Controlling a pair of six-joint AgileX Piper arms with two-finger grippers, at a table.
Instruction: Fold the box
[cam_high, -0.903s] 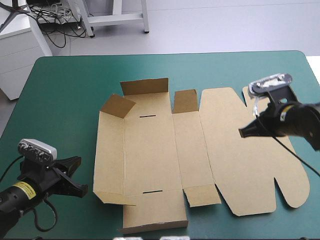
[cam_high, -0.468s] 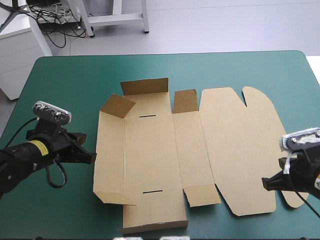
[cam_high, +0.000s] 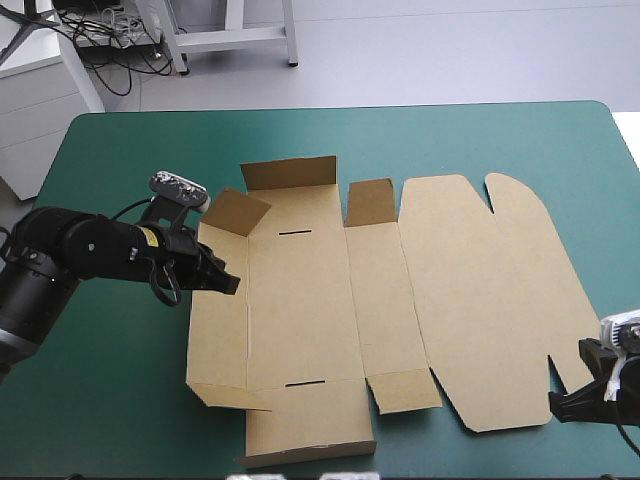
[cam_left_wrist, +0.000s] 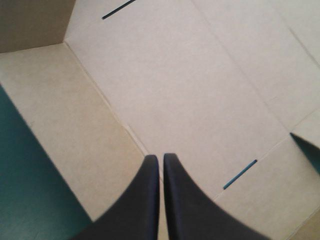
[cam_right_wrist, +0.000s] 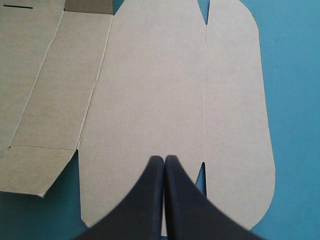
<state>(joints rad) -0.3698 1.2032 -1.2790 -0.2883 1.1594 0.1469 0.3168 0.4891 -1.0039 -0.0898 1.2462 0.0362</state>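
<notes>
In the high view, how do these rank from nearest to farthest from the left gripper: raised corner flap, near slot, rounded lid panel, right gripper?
1. The raised corner flap, just beyond the left gripper.
2. The near slot, toward the table's front edge.
3. The rounded lid panel, off to the right.
4. The right gripper, by the near right corner.
</notes>
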